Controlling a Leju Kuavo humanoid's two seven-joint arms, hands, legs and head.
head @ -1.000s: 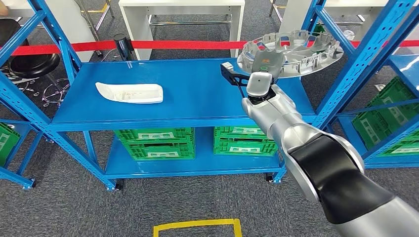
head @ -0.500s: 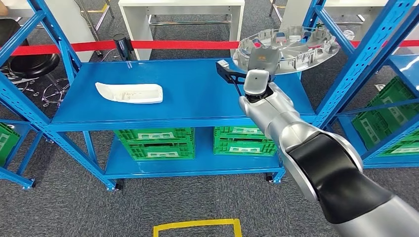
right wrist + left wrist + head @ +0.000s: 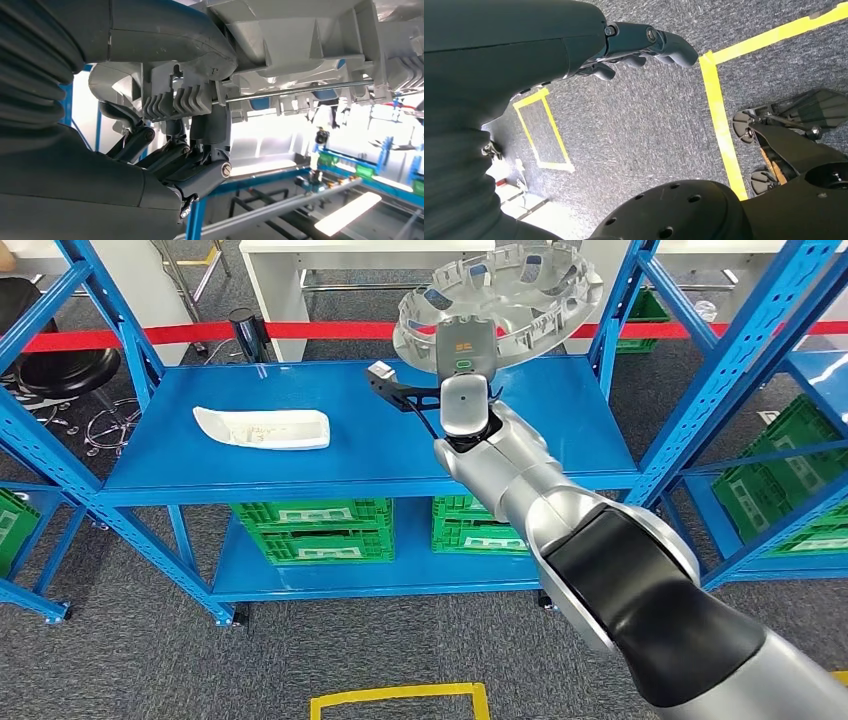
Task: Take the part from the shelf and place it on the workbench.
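The right hand (image 3: 462, 390) grips the round grey part (image 3: 500, 295) above the blue table (image 3: 300, 465); keeping it level should avoid slipping when lowering.

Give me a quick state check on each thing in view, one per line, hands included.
Right hand: grips the round grey part by its rim.
Round grey part: lifted, tilted, above the blue shelf top.
Left hand: hangs by the floor, fingers open, holding nothing.
White tray-shaped part: lying flat on the blue shelf top.
Green crates: stacked on the lower level.
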